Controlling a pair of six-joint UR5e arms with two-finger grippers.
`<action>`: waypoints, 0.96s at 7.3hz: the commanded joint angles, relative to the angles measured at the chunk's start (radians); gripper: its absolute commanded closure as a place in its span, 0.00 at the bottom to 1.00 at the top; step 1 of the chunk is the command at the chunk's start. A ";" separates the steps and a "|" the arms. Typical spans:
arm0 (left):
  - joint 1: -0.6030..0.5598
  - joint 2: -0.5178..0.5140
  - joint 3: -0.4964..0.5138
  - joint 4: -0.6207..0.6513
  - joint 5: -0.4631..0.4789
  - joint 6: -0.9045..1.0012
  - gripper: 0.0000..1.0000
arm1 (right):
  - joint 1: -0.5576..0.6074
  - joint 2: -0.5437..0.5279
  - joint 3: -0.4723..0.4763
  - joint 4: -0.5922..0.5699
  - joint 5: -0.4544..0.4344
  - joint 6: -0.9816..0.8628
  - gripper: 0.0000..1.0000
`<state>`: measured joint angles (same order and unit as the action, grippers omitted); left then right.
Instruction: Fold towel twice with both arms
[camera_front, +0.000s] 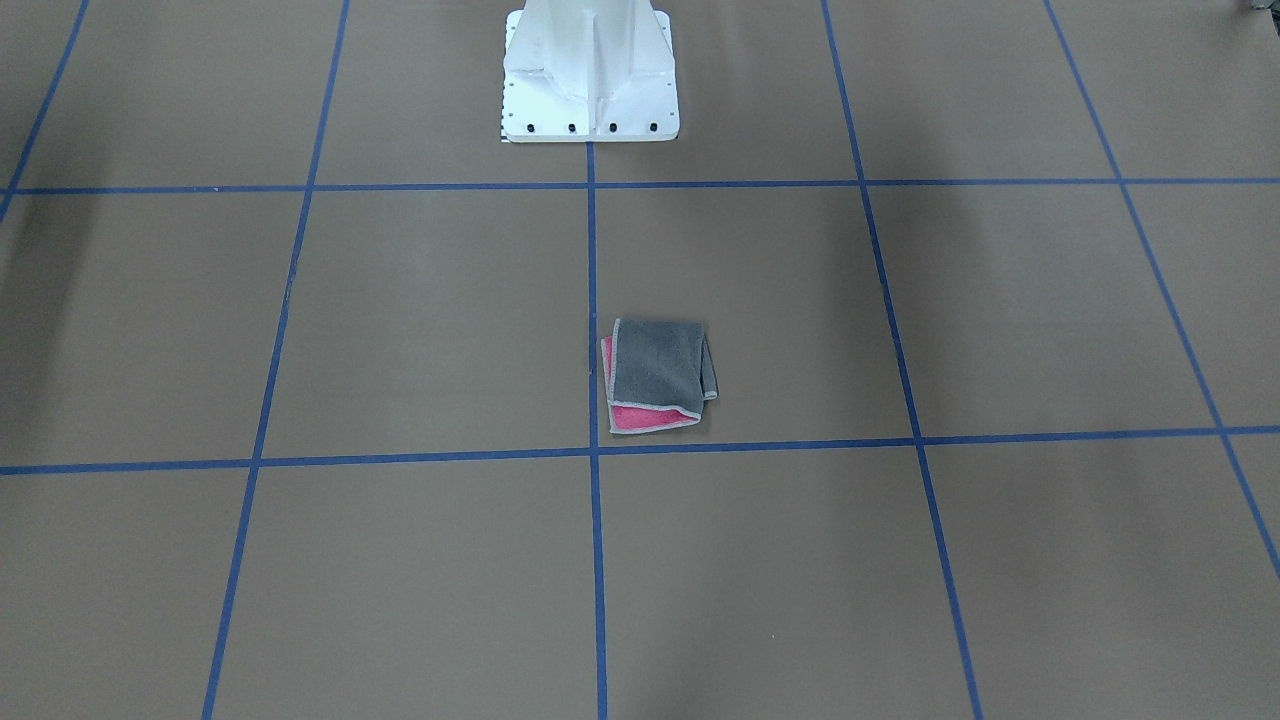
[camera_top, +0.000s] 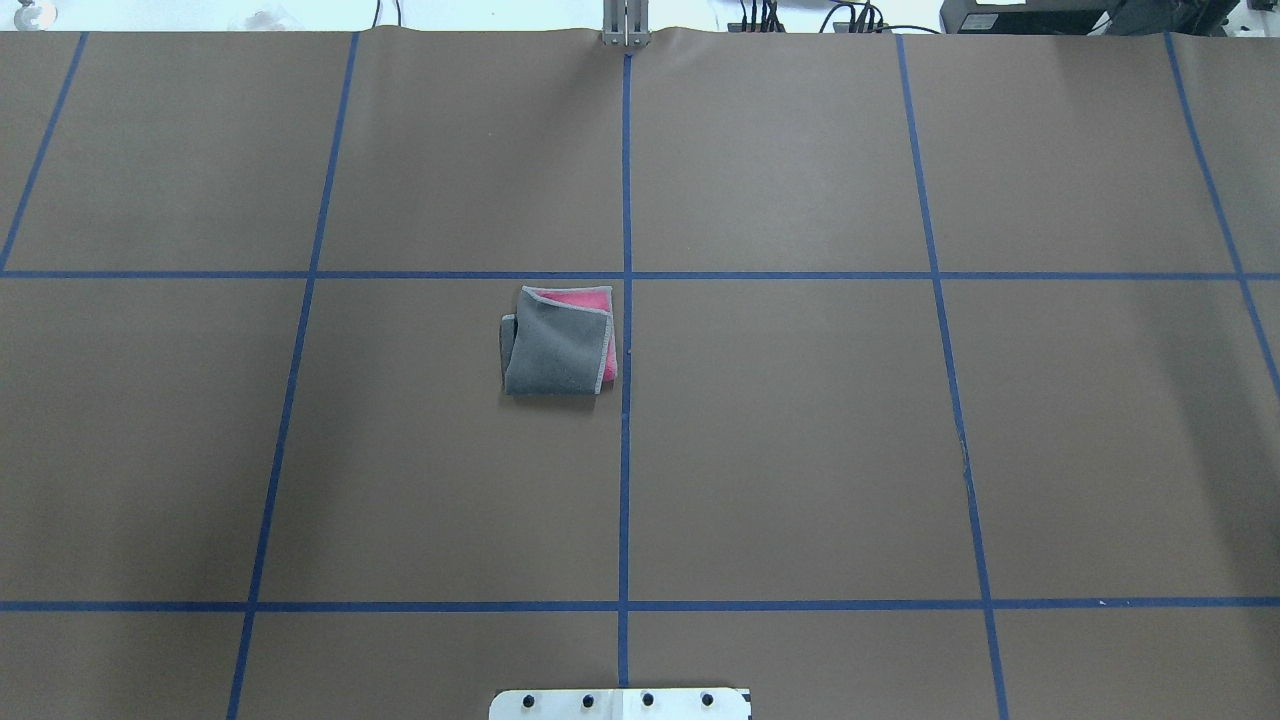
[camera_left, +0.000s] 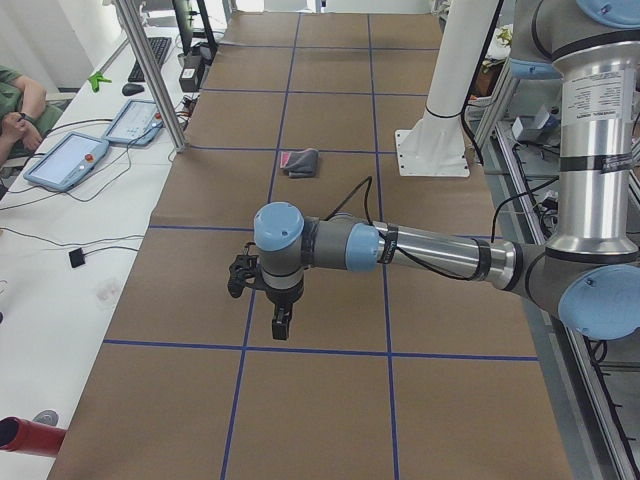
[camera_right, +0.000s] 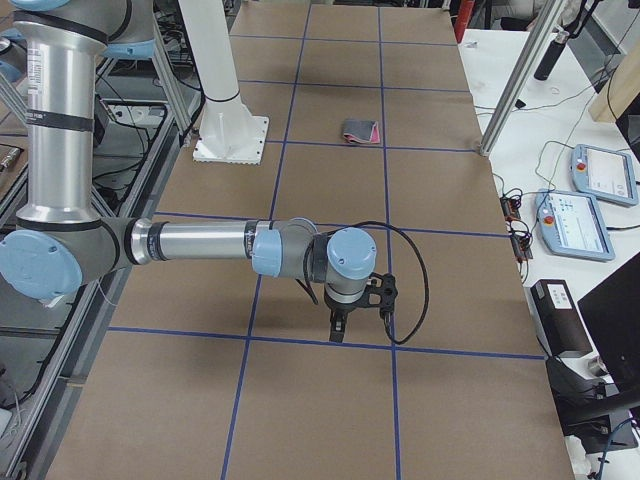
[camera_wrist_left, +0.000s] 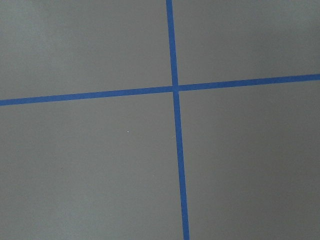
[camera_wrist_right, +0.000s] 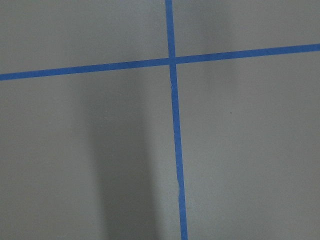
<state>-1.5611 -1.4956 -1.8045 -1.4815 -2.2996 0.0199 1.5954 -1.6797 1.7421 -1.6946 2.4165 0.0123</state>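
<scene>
The towel (camera_front: 655, 375) lies folded into a small square near the table's middle, dark grey on top with pink showing along two edges. It also shows in the overhead view (camera_top: 558, 342) and, small, in both side views (camera_left: 300, 162) (camera_right: 361, 131). My left gripper (camera_left: 281, 325) points down above the table, far from the towel, toward the table's left end. My right gripper (camera_right: 337, 328) points down toward the right end. Both grippers show only in the side views, so I cannot tell whether they are open or shut. The wrist views show only brown table and blue tape.
The white bolted pedestal (camera_front: 590, 80) stands at the robot side of the table. Blue tape lines (camera_top: 625, 400) grid the brown surface. Teach pendants (camera_left: 70, 160) and cables lie on the side bench, with a seated person (camera_left: 20, 100) and an aluminium post (camera_left: 150, 70).
</scene>
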 joint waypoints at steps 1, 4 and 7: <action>0.001 0.000 0.004 -0.002 0.000 0.000 0.00 | 0.000 -0.002 0.001 0.010 0.001 -0.002 0.01; 0.001 0.000 0.022 -0.006 0.000 0.002 0.00 | 0.000 0.005 0.001 0.009 0.000 0.000 0.01; -0.001 0.003 0.080 -0.037 -0.001 0.015 0.00 | 0.000 0.011 0.001 0.010 0.001 0.000 0.01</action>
<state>-1.5613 -1.4941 -1.7419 -1.5047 -2.3008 0.0325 1.5953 -1.6706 1.7431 -1.6851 2.4164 0.0122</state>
